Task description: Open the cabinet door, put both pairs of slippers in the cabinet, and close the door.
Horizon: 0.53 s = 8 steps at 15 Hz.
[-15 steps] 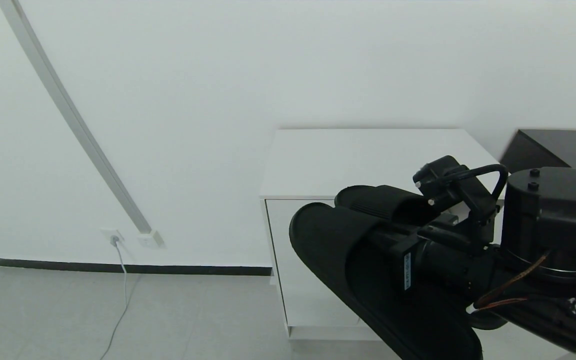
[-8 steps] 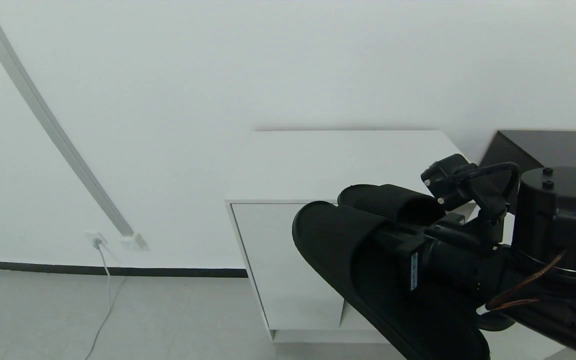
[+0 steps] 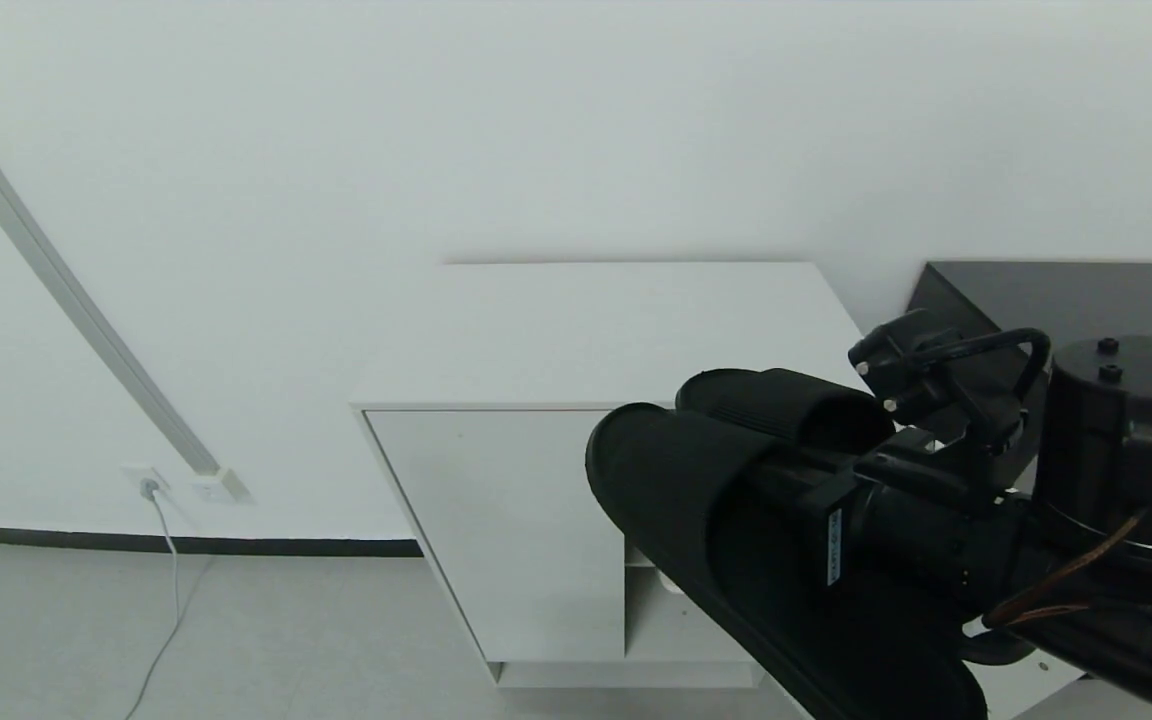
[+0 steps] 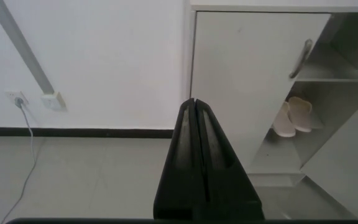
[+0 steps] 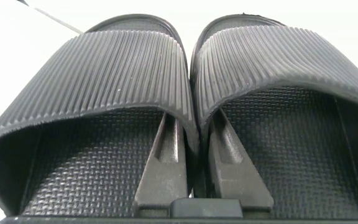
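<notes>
Before open cabinet (image 3: 596, 330): right gripper (image 5: 194, 152) clamped on black slippers (image 3: 696, 480), held near cabinet top. Left gripper (image 4: 195, 111) closed, empty. White slippers (image 4: 294, 115) already shelved. Head camera has shifted, cabinet unmoved; robot judged lining up for insertion.

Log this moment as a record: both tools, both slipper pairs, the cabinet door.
right tool: shut on black slippers, one finger inside each
left tool: shut, empty
black slippers: held in the air, near the cabinet
white slippers: inside the cabinet
cabinet door: open
</notes>
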Available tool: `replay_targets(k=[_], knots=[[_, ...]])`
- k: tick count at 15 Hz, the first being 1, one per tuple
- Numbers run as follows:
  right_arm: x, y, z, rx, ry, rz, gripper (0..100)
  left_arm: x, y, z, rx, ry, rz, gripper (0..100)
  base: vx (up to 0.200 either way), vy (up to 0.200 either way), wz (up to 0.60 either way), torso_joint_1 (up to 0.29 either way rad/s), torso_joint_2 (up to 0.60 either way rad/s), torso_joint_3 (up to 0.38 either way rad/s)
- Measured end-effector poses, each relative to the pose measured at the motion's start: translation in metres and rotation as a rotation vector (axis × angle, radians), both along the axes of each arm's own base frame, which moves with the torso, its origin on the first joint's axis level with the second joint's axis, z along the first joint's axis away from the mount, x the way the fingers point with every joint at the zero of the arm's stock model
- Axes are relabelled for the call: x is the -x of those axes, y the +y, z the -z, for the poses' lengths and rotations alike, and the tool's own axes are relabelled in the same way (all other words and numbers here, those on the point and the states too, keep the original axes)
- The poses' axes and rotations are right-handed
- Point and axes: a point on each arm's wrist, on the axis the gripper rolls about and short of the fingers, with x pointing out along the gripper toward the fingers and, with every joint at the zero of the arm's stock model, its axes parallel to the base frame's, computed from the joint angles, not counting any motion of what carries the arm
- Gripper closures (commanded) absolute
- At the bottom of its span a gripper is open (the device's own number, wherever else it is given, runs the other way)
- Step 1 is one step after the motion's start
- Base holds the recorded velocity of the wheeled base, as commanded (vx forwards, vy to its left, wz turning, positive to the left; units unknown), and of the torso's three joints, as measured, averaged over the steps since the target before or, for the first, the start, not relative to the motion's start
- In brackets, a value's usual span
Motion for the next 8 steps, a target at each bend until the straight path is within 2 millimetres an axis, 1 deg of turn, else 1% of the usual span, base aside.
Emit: replay_targets(k=[8], knots=[[0.0006, -0.0003, 0.0023, 0.007, 0.006, 0.001, 100, 0.0, 0.0, 0.0, 0.001, 0.0, 0.001, 100, 0.0, 0.0, 0.0, 0.0, 0.0, 0.0]])
